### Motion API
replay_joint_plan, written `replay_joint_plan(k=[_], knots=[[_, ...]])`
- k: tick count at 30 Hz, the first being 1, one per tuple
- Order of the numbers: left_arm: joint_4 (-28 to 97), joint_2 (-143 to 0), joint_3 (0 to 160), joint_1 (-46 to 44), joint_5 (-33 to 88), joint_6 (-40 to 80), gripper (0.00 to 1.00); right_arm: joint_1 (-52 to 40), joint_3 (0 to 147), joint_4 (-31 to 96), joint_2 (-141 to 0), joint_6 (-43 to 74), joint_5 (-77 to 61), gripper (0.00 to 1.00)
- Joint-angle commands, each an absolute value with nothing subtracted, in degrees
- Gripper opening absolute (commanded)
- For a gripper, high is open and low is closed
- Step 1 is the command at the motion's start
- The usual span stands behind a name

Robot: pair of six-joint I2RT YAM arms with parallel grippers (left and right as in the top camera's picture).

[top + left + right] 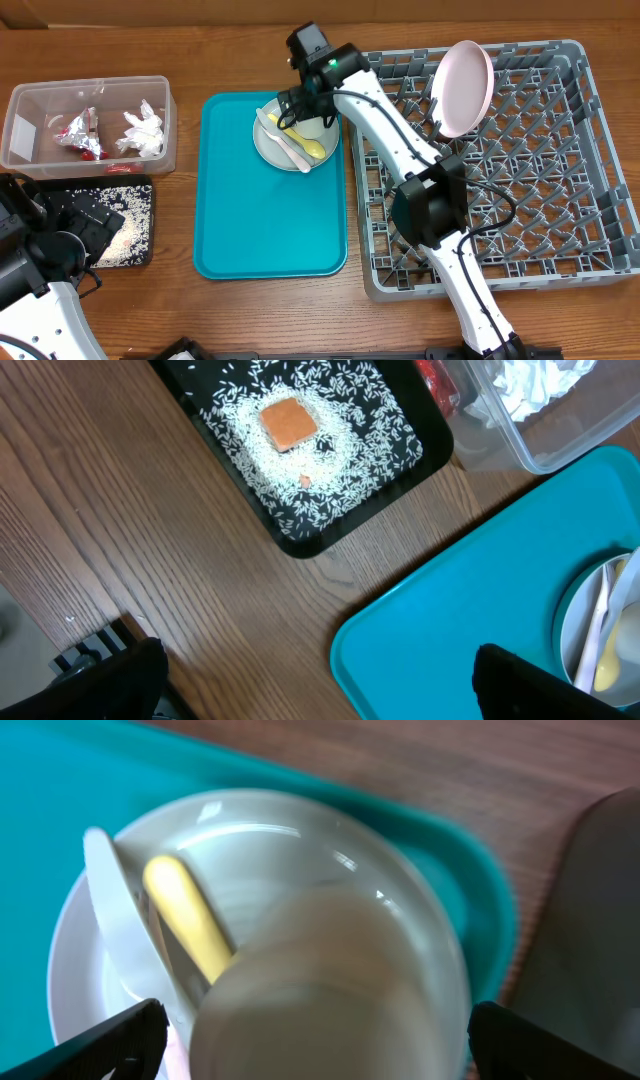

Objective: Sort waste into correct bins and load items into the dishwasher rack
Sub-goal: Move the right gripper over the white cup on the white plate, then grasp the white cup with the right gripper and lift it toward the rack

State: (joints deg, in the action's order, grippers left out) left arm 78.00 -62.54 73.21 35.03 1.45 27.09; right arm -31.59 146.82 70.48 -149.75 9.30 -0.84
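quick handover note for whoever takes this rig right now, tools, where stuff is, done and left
Left tool: open, empty, near the shallow black rectangular tray.
Right tool: open, empty, over the white cup on the round grey plate, on the flat teal tray.
Done: crumpled white tissue and silver foil wrappers in the clear plastic tub; orange cube and white rice grains in the black tray; pale pink round plate in the grey dishwasher rack.
Left: cup, grey plate, yellow spoon, white plastic utensil.
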Motion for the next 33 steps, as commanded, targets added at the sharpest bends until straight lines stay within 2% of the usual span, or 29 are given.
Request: replay_joint_plan(k=[1, 3, 19, 21, 22, 23, 24, 33], knots=[[78.0, -62.6, 73.0, 35.4, 0.9, 27.9, 1.0, -32.8, 145.4, 69.7, -149.8, 8.9, -1.2, 1.0], [78.0, -62.6, 73.0, 35.4, 0.9, 27.9, 1.0, -33.3, 145.4, 69.5, -149.8, 8.9, -1.2, 0.99], [78.0, -62.6, 73.0, 35.4, 0.9, 27.9, 1.0, -33.7, 145.7, 68.8, -149.8, 8.9, 2.5, 0.69], [78.0, -62.6, 73.0, 35.4, 0.9, 27.9, 1.0, -33.7, 145.9, 68.7, -149.8, 8.9, 2.5, 0.7], [78.0, -62.6, 73.0, 35.4, 0.9, 27.9, 1.0, -33.7, 145.9, 68.5, -149.8, 8.9, 2.5, 0.78], [78.0, -62.6, 73.0, 35.4, 0.9, 27.9, 1.0, -33.7, 145.9, 68.1, -149.8, 8.9, 2.5, 0.95], [78.0, -62.6, 73.0, 35.4, 0.9, 27.9, 1.0, -33.7, 145.9, 67.7, -149.8, 8.9, 2.5, 1.0], [78.0, -62.6, 73.0, 35.4, 0.9, 27.9, 1.0, -33.7, 145.9, 64.3, -149.8, 8.9, 2.5, 1.0]])
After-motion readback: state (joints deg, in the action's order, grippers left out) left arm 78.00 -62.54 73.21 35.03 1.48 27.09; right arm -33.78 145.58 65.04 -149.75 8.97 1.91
